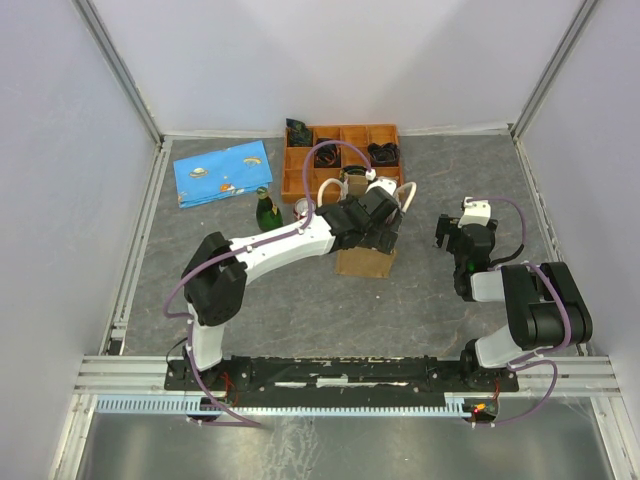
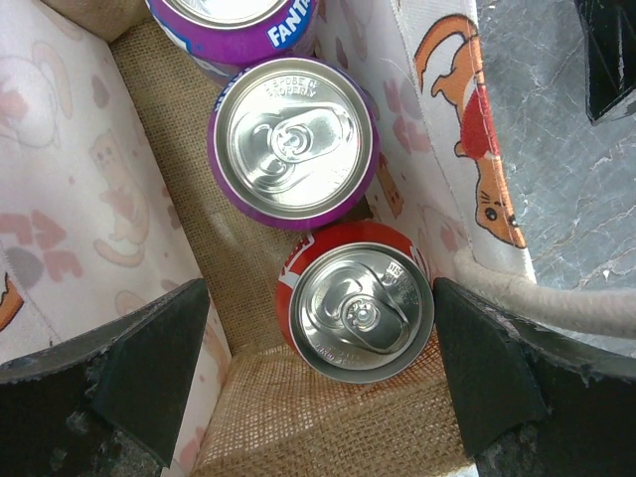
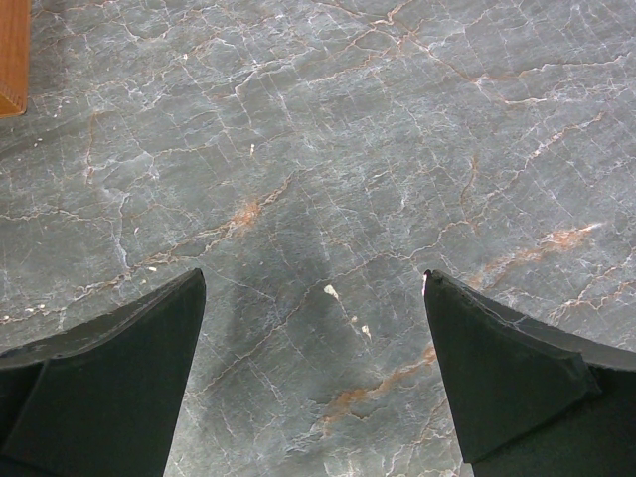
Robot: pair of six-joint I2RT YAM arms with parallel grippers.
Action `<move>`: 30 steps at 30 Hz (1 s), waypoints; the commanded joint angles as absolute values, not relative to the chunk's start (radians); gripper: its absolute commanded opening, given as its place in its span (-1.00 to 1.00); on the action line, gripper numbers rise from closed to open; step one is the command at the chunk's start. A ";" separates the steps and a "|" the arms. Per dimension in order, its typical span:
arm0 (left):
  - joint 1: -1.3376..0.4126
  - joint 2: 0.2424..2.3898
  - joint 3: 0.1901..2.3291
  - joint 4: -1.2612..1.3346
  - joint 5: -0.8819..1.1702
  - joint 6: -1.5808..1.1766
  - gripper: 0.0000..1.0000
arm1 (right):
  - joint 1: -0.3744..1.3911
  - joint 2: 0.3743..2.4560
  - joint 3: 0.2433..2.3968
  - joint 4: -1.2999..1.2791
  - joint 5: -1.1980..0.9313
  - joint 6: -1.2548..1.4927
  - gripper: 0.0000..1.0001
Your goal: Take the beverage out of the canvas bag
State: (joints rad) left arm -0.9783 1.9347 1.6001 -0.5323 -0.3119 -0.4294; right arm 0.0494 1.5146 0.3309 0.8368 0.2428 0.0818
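The canvas bag (image 1: 364,263) stands mid-table with its cream loop handles (image 1: 405,194) up. In the left wrist view I look down into it, past its printed lining (image 2: 70,169) and burlap floor (image 2: 298,417). Inside stand a red can (image 2: 356,310), a purple can (image 2: 293,139) and a purple Fanta can (image 2: 234,25) at the top edge. My left gripper (image 1: 376,226) hangs over the bag's mouth. It is open (image 2: 318,288), with its fingers on either side of the red can and not touching it. My right gripper (image 1: 452,232) is open and empty (image 3: 315,278) over bare table.
A green bottle (image 1: 266,210) stands left of the bag. An orange compartment tray (image 1: 340,155) with dark items sits behind the bag, and its corner shows in the right wrist view (image 3: 12,55). A blue patterned flat item (image 1: 224,172) lies at the back left. Walls enclose the table.
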 commanded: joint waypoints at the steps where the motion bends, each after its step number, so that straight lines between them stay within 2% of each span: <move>1: -0.989 1.965 1.582 -0.549 -0.338 -0.454 0.99 | 0.045 1.503 0.359 0.865 0.233 0.085 0.99; 15: -0.988 2.074 1.612 -0.585 -0.393 -0.422 0.99 | 0.045 1.503 0.359 0.865 0.233 0.085 0.99; 21: -0.988 2.077 1.606 -0.606 -0.402 -0.425 0.74 | 0.046 1.503 0.359 0.865 0.233 0.084 0.99; 24: -0.987 2.083 1.607 -0.615 -0.385 -0.417 0.45 | 0.046 1.503 0.359 0.865 0.233 0.085 0.99; 27: -0.987 2.082 1.603 -0.619 -0.366 -0.410 -0.27 | 0.046 1.503 0.359 0.865 0.233 0.085 0.99; 29: -0.988 2.078 1.604 -0.625 -0.359 -0.403 -0.89 | 0.046 1.503 0.359 0.865 0.233 0.086 0.99; 30: -0.986 2.075 1.606 -0.629 -0.356 -0.396 -0.93 | 0.046 1.503 0.359 0.865 0.233 0.085 0.99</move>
